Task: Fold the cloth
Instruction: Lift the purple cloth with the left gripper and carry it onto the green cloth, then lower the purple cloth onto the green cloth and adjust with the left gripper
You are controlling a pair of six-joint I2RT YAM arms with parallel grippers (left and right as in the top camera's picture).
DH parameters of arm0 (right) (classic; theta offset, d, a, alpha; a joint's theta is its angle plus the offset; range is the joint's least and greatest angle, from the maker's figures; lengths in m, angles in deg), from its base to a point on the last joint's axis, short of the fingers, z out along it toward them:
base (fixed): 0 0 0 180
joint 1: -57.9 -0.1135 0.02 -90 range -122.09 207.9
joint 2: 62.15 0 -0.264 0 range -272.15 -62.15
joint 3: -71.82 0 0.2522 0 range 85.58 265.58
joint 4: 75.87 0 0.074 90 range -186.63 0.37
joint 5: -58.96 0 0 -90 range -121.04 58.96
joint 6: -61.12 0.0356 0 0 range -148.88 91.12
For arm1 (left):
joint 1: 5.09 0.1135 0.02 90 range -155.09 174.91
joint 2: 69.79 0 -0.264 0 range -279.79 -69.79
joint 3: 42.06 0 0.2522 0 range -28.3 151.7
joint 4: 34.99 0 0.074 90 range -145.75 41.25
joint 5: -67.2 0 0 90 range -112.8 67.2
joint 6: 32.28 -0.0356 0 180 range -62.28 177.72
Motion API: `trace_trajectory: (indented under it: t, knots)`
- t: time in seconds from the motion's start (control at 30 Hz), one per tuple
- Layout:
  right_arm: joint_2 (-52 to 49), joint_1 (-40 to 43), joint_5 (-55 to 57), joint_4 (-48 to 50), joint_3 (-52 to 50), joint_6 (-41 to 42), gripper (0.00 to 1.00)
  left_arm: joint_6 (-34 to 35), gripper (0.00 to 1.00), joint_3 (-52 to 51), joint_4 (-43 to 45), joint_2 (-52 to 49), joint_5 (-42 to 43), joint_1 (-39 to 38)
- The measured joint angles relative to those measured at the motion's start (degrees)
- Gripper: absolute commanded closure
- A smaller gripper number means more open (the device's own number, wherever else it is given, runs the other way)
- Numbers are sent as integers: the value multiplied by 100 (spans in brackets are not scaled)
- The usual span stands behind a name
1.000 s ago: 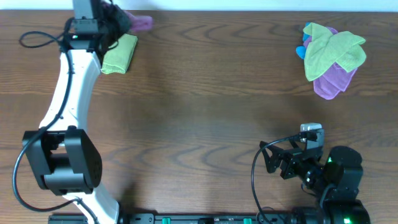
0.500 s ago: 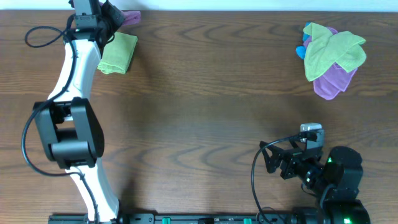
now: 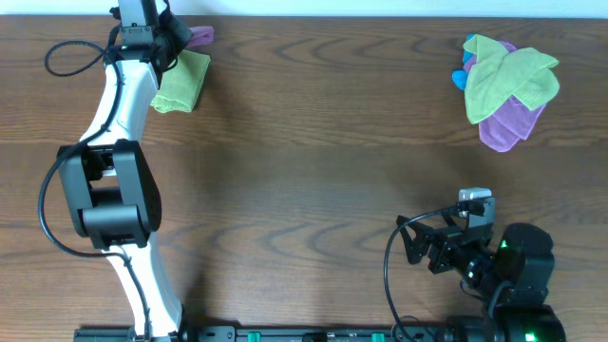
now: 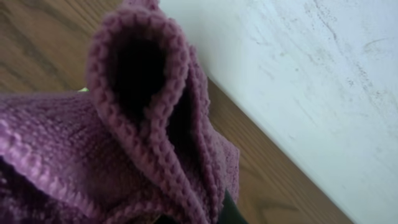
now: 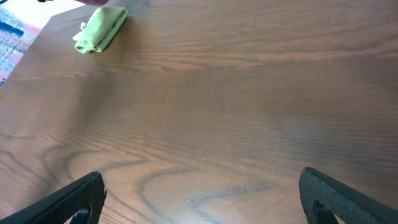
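While the folded green cloth (image 3: 182, 80) lies flat on the table (image 3: 313, 142), the left tool (image 3: 169, 33) just beyond it pinches a purple cloth (image 3: 200, 35), bunched and raised. Far from the green cloth, the right tool (image 5: 199, 190) gapes wide, holding nothing.

Dark wooden table set against a pale wall.
The table (image 3: 313, 142) is dark brown with a wavy, streaked grain and fills nearly all of the overhead view. A white wall (image 4: 298, 68) meets its far edge; up close the paint shows faint scuffs and hairline marks. Soft light leaves a dull sheen on the wood. Past one far corner lies a mottled blue-and-pink patch (image 5: 12, 43), too blurred to identify.
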Motion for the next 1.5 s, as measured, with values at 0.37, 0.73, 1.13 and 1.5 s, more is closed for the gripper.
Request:
trace_trajectory:
  t: [0.37,0.73,1.13,1.5]
  knots:
    - [0,0,0,0,0,0,1,-107,95,4,-173,0,-249,0]
    - [0,0,0,2,0,0,1,-201,95,4,-328,0,-555,0]
    - [0,0,0,0,0,0,1,-341,94,9,-911,-83,-632,0]
    - [0,0,0,2,0,0,1,-461,94,9,-1974,-92,-678,0]
